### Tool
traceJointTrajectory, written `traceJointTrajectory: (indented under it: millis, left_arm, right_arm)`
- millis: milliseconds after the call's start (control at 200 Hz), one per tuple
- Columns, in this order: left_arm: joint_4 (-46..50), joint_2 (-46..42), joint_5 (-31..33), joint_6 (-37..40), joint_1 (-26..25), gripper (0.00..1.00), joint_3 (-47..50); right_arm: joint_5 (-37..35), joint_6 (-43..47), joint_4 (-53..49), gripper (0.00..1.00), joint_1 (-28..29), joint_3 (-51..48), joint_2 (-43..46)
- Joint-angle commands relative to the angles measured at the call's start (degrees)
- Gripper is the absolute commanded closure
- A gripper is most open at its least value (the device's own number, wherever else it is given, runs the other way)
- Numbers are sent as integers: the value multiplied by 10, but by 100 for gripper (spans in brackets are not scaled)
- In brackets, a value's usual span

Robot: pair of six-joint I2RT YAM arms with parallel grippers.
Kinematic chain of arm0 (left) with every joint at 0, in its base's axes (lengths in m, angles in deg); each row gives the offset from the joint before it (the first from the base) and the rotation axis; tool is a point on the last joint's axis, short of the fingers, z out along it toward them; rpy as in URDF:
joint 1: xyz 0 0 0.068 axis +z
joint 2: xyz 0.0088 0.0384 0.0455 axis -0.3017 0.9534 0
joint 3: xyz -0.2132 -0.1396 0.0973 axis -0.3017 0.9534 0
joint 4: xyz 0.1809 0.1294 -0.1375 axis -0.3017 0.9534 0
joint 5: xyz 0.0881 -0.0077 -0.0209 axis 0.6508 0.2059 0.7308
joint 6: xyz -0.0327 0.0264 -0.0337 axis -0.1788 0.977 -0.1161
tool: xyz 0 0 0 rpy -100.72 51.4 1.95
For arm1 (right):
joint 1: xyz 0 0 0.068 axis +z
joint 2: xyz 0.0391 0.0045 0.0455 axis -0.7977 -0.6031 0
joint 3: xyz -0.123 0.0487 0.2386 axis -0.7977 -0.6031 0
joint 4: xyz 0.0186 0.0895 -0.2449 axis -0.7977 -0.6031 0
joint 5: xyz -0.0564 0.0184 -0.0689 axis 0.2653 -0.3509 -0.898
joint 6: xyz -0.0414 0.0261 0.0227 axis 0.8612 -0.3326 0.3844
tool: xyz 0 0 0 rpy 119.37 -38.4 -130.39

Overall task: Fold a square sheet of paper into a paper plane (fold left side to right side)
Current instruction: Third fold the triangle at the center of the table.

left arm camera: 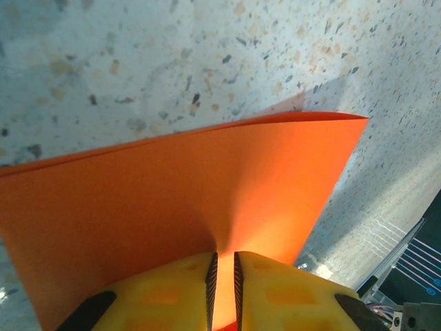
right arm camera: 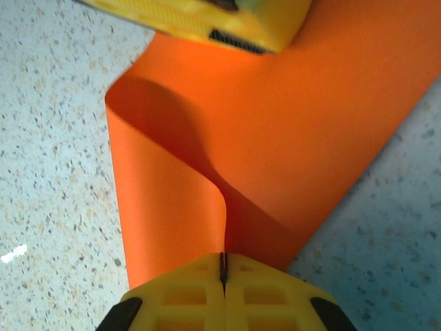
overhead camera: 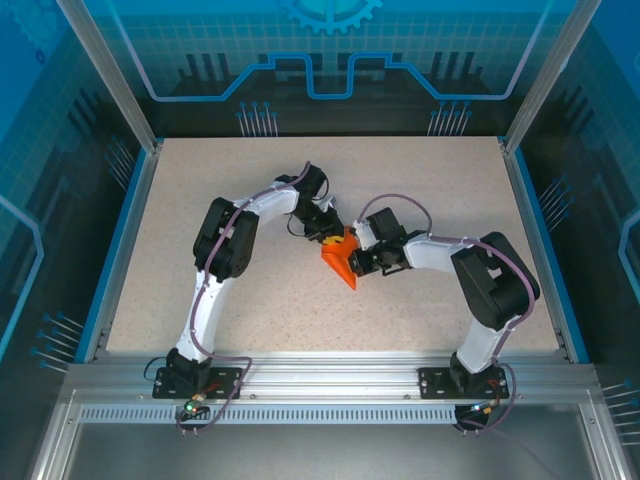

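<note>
L gripper (overhead camera: 325,228) sits near the mid of the table (overhead camera: 200,200), just L of the paper (overhead camera: 340,264). In the L wrist view its yellow fingers (left arm camera: 172,296) are almost closed, w/ a thin slit btw them. The paper shows through that slit, and they press on it. From there the paper spreads away as a wide, flat orange sheet. Its far edge looks doubled and ends in a sharp corner on the R. The speckled table shows behind it.

In the top view the paper is held btw the two grippers, and one point of it aims at the near edge of the table.

R gripper (overhead camera: 360,256) is just R of the paper. In the R wrist view its yellow fingers (right arm camera: 179,296) are pressed tight, w/ a curled edge of the paper caught btw them. The paper bends in a soft curve there, then runs up to the L gripper's finger at the top.

Blue walls (overhead camera: 60,150) stand round the table. A metal rail (overhead camera: 330,385) at the near edge holds both arm bases. Thin cables (overhead camera: 400,205) loop along the arms.
</note>
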Motion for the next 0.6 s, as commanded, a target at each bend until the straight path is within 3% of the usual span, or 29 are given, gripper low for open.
traceJointTrajectory:
  millis: [0, 595]
  left_arm:
    - [17, 21, 24, 4, -5, 82, 12]
    - [18, 21, 23, 4, -6, 82, 11]
  right_arm:
    - [-1, -8, -4, 100, -9, -15, 14]
    - [-7, -7, -11, 100, -8, 0, 10]
